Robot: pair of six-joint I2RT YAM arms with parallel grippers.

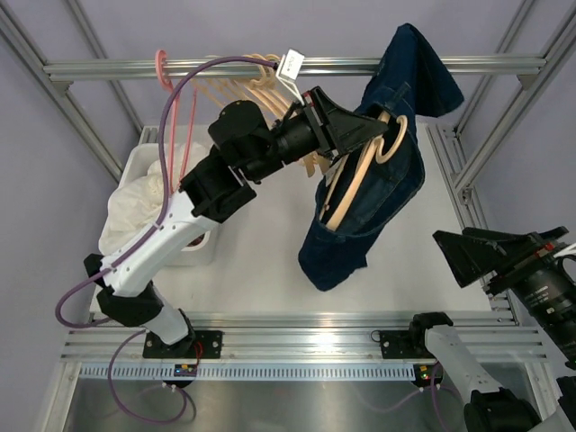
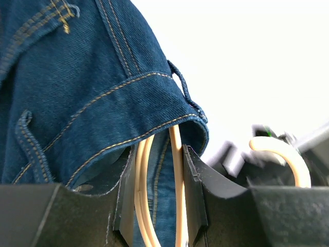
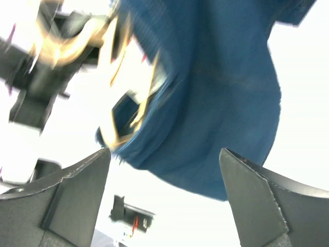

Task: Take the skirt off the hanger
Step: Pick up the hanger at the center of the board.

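While the left gripper [image 1: 382, 126] clamps the wooden hanger [image 1: 346, 193], the denim skirt [image 1: 378, 198] hangs on it, above the table [image 1: 261, 243].
From where I stand, the left arm reaches up and across toward the metal rail [image 1: 360, 66], its fingers [image 2: 193, 180] pressed on either side of the hanger's pale bars, with the skirt's waistband draped just over them. The skirt's upper corner crosses the rail (seen from above), and the rest droops toward the table's right half. The right gripper [image 1: 454, 256] sits low at the right edge, jaws spread wide and holding nothing, well apart from the skirt. More hangers [image 1: 252, 85] crowd the rail at the left, above a white bin [image 1: 148, 157] with pale cloth [image 1: 135, 211] in it.
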